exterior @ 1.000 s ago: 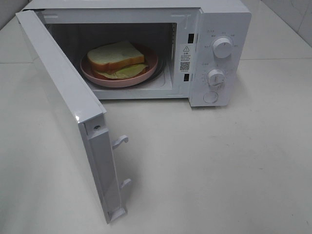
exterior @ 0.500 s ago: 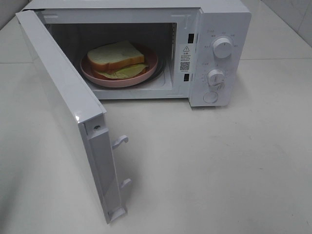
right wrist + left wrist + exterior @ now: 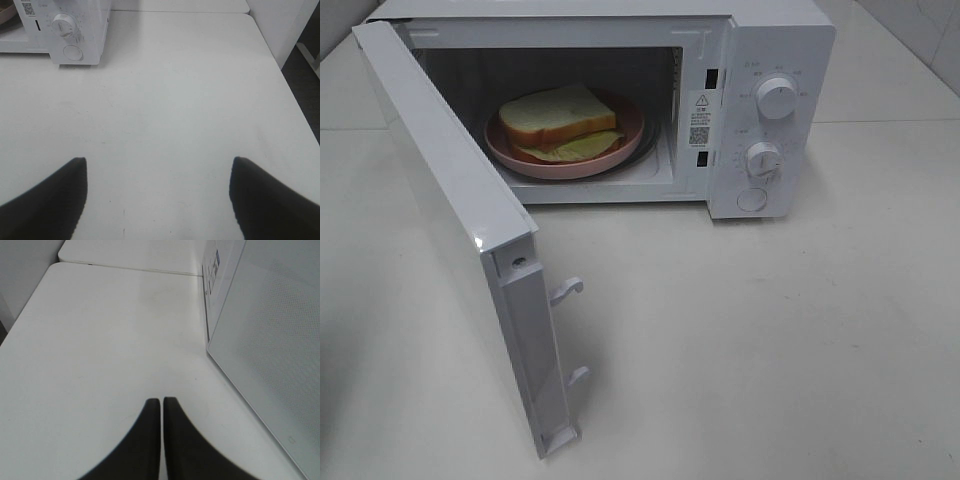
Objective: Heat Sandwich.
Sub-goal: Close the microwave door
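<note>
One table point(image 3: 770, 350), one microwave point(image 3: 780, 60), its door point(image 3: 450, 200) swung open leftward. Inside, one pink plate point(image 3: 570, 168) carries one sandwich point(image 3: 558, 112), long axis left-right, green filling poking near-right, bottom slice mostly hidden. Upper dial point(image 3: 777, 98), lower dial point(image 3: 763, 158); left gripper point(image 3: 161, 402) jaws pressed together, empty; right gripper point(image 3: 158, 160) jaws spread wide, empty.

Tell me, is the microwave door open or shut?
Open. The door stands wide from its left hinge, latch hooks exposed, and the sandwich on the pink plate shows inside the microwave.
</note>
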`<state>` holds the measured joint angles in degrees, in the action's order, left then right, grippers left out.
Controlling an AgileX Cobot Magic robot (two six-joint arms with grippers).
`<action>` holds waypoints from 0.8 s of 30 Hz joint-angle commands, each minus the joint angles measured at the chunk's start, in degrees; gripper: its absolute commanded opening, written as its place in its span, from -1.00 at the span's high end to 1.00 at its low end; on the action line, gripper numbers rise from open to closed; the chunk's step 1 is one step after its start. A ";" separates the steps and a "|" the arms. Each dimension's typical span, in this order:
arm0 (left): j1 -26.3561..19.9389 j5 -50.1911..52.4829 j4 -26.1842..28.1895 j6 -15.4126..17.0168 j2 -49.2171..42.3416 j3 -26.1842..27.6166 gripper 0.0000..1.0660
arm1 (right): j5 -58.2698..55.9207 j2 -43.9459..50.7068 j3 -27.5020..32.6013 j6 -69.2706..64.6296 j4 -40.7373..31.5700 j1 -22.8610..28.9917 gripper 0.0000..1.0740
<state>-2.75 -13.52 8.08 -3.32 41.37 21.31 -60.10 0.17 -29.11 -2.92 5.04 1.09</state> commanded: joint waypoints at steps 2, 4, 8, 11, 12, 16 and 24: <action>0.23 9.34 -0.23 -0.17 3.21 -1.43 0.99 | 0.46 1.43 0.23 -0.17 -0.11 -0.46 -0.42; 0.23 14.50 -0.23 -0.17 5.33 -2.58 0.99 | 0.46 1.43 0.23 -0.17 -0.11 -0.46 -0.42; 0.23 24.75 -0.23 -0.17 9.40 -5.27 0.99 | 0.46 1.43 0.23 -0.17 -0.11 -0.46 -0.42; 0.23 33.35 -0.29 0.00 14.55 -6.65 0.99 | 0.46 1.43 0.23 -0.17 -0.11 -0.46 -0.42; 0.23 34.78 -0.46 0.06 16.04 -6.65 0.99 | 0.46 1.43 0.23 -0.17 -0.11 -0.46 -0.42; 0.23 40.28 -2.58 2.35 20.86 -6.65 0.99 | 0.46 1.43 0.23 -0.17 -0.11 -0.46 -0.42; 0.23 50.99 -15.47 11.92 27.90 -6.65 0.99 | 0.46 1.43 0.23 -0.17 -0.11 -0.46 -0.42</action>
<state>-2.75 35.41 -5.73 7.33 69.21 14.73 -60.10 0.17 -29.11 -2.92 5.04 1.09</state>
